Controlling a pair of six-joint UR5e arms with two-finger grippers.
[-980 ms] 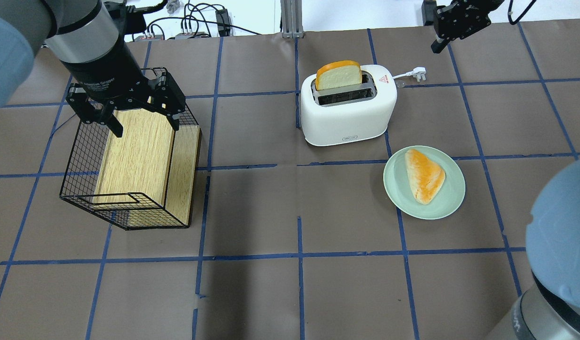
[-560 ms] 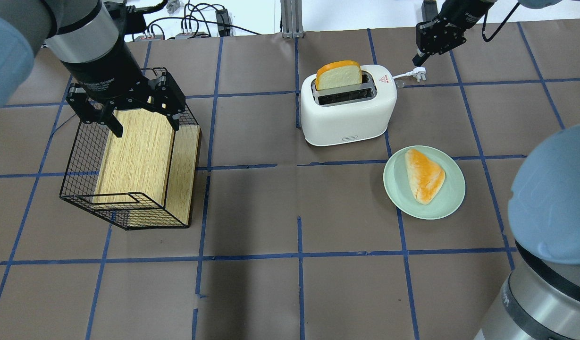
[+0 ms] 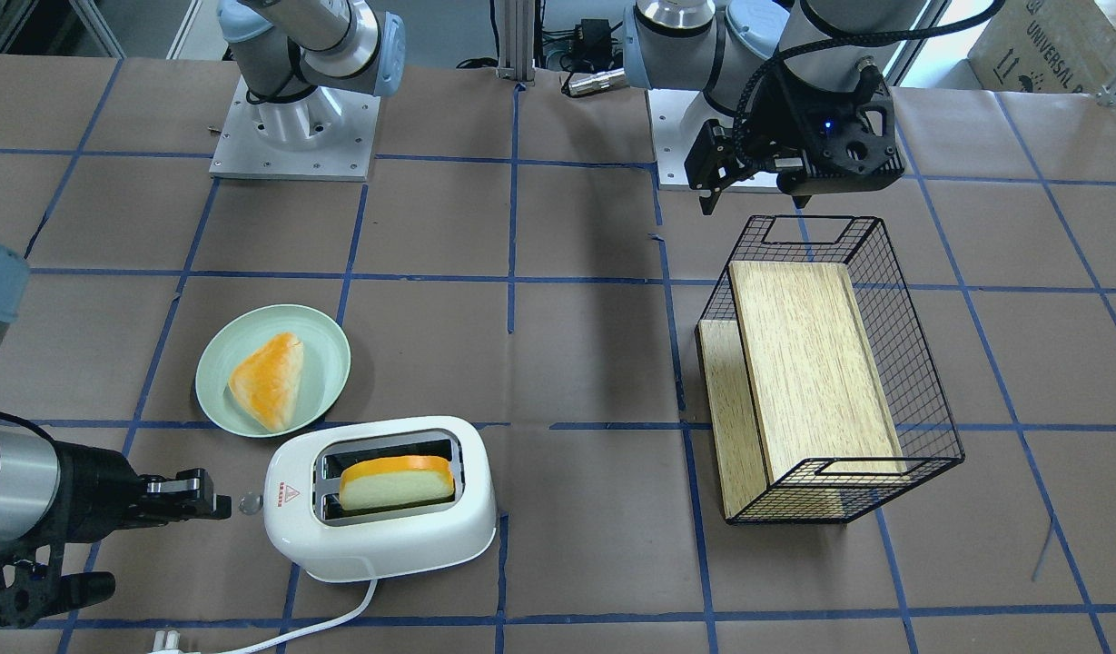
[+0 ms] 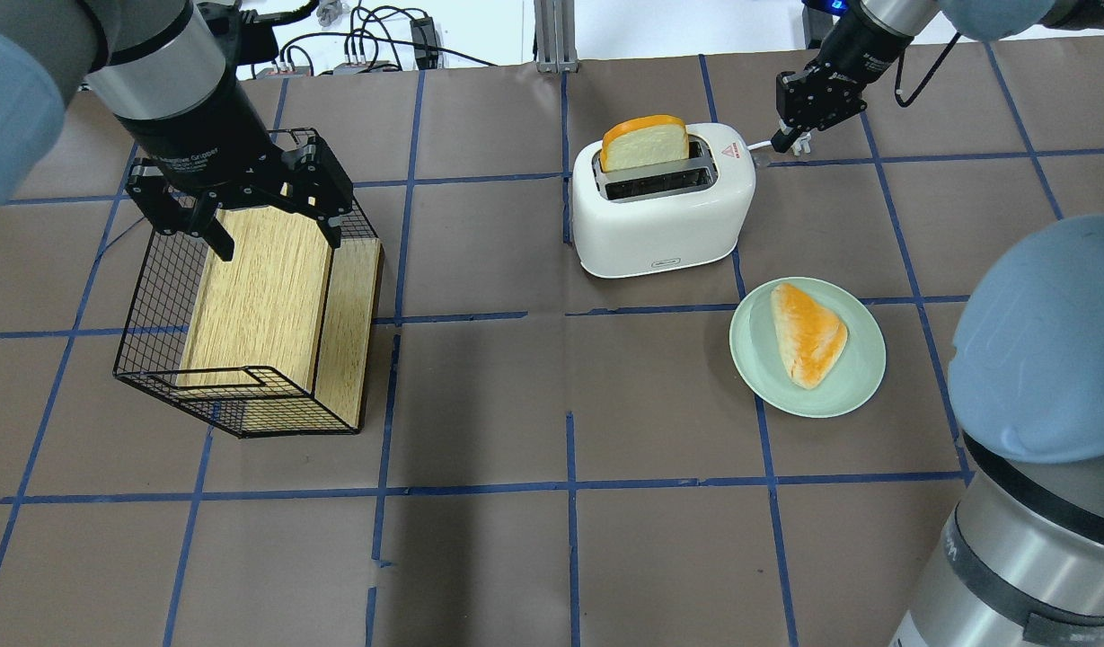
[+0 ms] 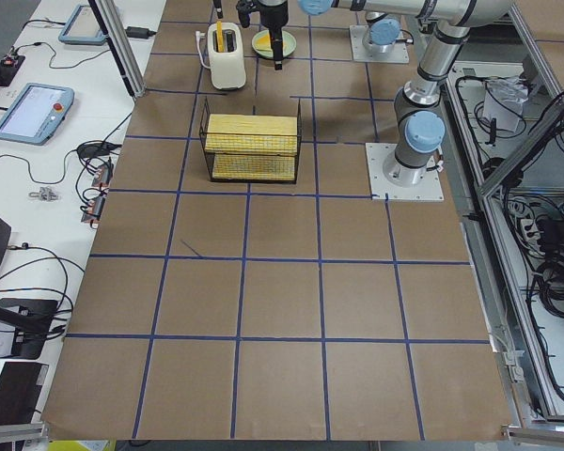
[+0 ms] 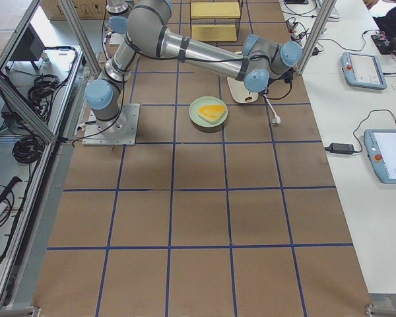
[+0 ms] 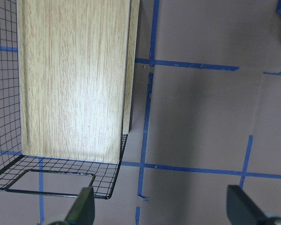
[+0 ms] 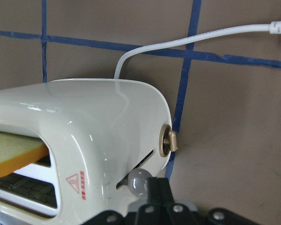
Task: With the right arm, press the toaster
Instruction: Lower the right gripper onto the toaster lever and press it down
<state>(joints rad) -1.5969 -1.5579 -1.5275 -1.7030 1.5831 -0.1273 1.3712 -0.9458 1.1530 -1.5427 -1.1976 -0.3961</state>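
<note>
The white two-slot toaster [image 4: 659,216] stands at the far middle of the table, with a slice of bread [image 4: 646,142] standing up in one slot. It also shows in the front view [image 3: 385,536]. Its clear lever knob [image 3: 247,504] is on the end with the red triangle sticker. My right gripper [image 4: 790,135] is shut, and its tip is right beside that knob [image 8: 139,182]; I cannot tell whether they touch. My left gripper [image 4: 278,235] is open and empty above the black wire basket [image 4: 147,305].
A green plate [image 4: 866,377] with a piece of bread lies just in front of the toaster's right end. The toaster's white cord [image 3: 340,618] and plug trail behind it. The basket holds wooden boards [image 4: 264,288].
My right gripper has moved left and down from the far right table edge to the toaster's lever end. The left arm, toaster and plate have not moved.
</note>
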